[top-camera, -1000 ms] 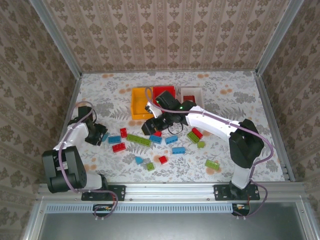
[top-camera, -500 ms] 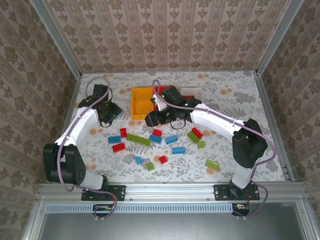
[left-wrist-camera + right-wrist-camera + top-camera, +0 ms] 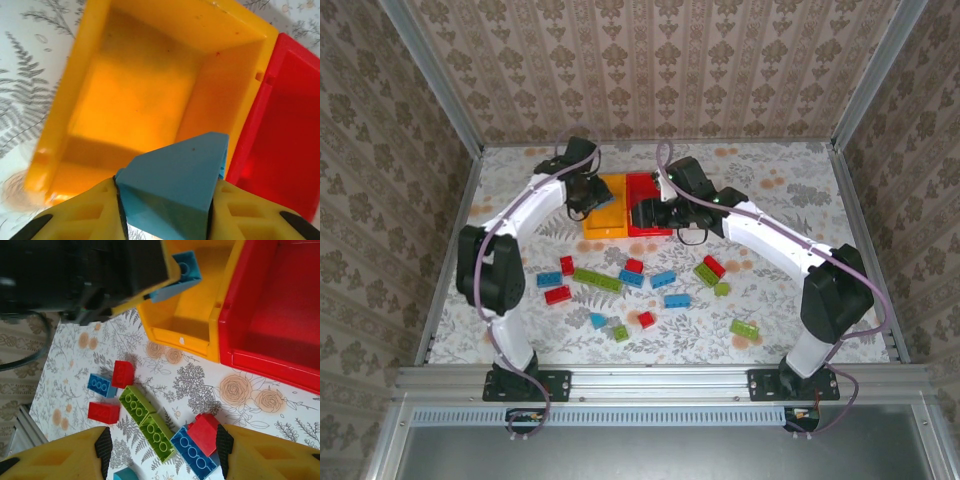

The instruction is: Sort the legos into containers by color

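Note:
My left gripper [image 3: 165,192] is shut on a blue lego [image 3: 175,175] and hangs over the near wall of the orange-yellow container [image 3: 60,120], whose inside is bare. From above, the left gripper [image 3: 590,195] sits at that container's [image 3: 600,225] left rim. The red container [image 3: 295,130] stands right beside it. My right gripper [image 3: 162,450] is open and holds nothing, hovering by the red container's [image 3: 655,231] front edge. Below it lie a red lego [image 3: 205,432] on a blue one [image 3: 192,452] and a long green lego [image 3: 147,422]. The right arm hides the white container.
Loose legos are scattered over the flowered table [image 3: 520,200]: red [image 3: 557,294], blue [image 3: 677,300] and green [image 3: 744,328] among several others. The left gripper's dark body [image 3: 85,270] is close to my right wrist. Metal rails and papered walls ring the table.
The left arm has swung from the table's left side back to the orange-yellow container, carrying the blue lego. The right gripper has drawn back from the legos toward the red container.

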Available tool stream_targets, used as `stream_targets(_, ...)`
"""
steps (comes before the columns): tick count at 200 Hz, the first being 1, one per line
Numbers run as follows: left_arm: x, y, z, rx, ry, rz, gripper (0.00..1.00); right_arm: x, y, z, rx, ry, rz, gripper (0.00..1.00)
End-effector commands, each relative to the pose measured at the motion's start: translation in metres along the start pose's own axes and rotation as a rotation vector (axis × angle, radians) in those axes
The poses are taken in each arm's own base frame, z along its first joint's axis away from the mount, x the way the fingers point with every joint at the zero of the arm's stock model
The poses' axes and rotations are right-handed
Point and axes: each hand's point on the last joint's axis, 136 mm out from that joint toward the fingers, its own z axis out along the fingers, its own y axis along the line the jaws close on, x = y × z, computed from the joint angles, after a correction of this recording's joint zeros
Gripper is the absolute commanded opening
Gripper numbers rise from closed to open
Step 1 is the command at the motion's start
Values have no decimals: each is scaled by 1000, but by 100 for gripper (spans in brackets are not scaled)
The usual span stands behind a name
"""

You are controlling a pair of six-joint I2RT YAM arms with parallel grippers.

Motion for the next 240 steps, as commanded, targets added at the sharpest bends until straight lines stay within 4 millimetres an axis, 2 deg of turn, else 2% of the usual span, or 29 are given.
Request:
stream_targets(1, 3, -2, 9, -47, 23, 53, 30, -15, 6, -18, 4, -45, 12, 61)
stream_targets(47, 17, 5, 22, -105, 66, 58, 46, -9, 1, -20, 25, -30, 7, 62)
stream_targets(96, 17, 7, 8, -112, 52, 62, 60, 3, -12, -22, 80, 1, -14, 62)
stream_targets(130, 14, 4, -10, -96, 28, 67, 64, 29, -45, -33, 203, 25, 0, 62)
stream_targets(149, 12, -1, -25, -62, 3, 78, 64, 60, -75, -45, 303, 90, 44, 62)
stream_targets(152, 20, -10, -27, -46, 5, 105, 65, 64, -80, -48, 317, 97, 52, 62)
stream_targets(175, 35, -33, -50, 42, -21, 206, 67, 105, -112, -73, 429, 161, 120, 63)
stream_targets(196, 69, -56, -65, 154, -1, 363, 68, 145, -137, -94, 505, 244, 198, 70)
stream_targets(217, 116, -70, -78, 251, 32, 531, 68, 174, -153, -97, 544, 335, 241, 72)
stream_targets(240, 162, -74, -90, 353, 64, 632, 68, 184, -158, -91, 543, 366, 253, 73)
